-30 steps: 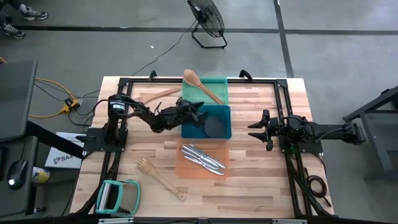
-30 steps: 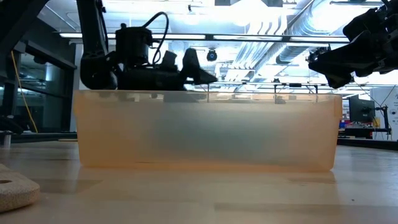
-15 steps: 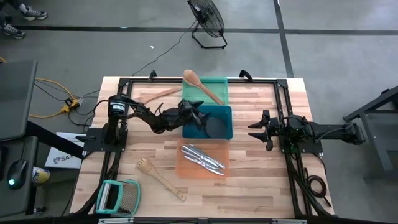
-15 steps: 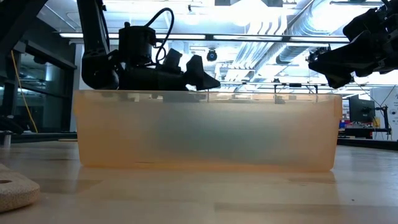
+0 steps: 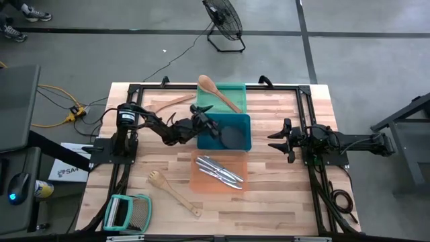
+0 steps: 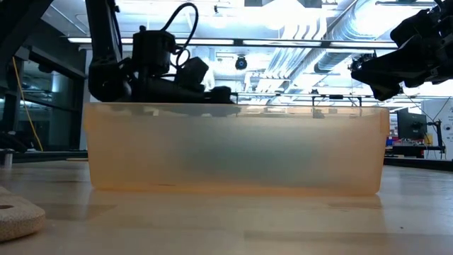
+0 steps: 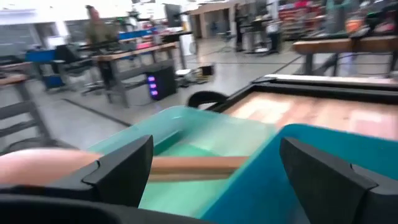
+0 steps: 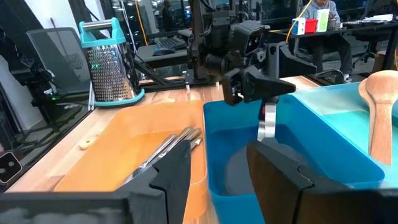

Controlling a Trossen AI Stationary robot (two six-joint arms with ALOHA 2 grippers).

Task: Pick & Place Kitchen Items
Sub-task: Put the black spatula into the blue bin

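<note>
A: Left gripper [image 5: 207, 121]: jaws?

B: Spread wide, nothing between them. It sits at the left wall of the blue tray [image 5: 240, 144]. In the left wrist view both fingers [image 7: 121, 168] stand far apart, with only tray walls and a wooden handle in the gap beyond.

A: Nearest utensil to those jaws?

B: A dark round-headed spatula [image 5: 232, 137] lies flat on the blue tray's floor, just beside the fingertips, not touching. The wooden spoon [image 5: 216, 91] lies slantwise across the green tray [image 5: 236, 87], its bowl over the far-left rim.

A: Right gripper [image 5: 277, 140]?

B: Parked well right of the trays, part open, holding nothing. The right wrist view shows clear space between its fingers [image 8: 163, 177].

A: Other items?

B: Silver metal utensils [image 5: 219, 170] lie together in the orange tray [image 5: 201, 184]. A wooden fork [image 5: 173, 192] lies on the table near its left side. Another wooden utensil [image 5: 172, 101] lies left of the green tray. A grater [image 5: 127, 212] rests at the near-left corner.
</note>
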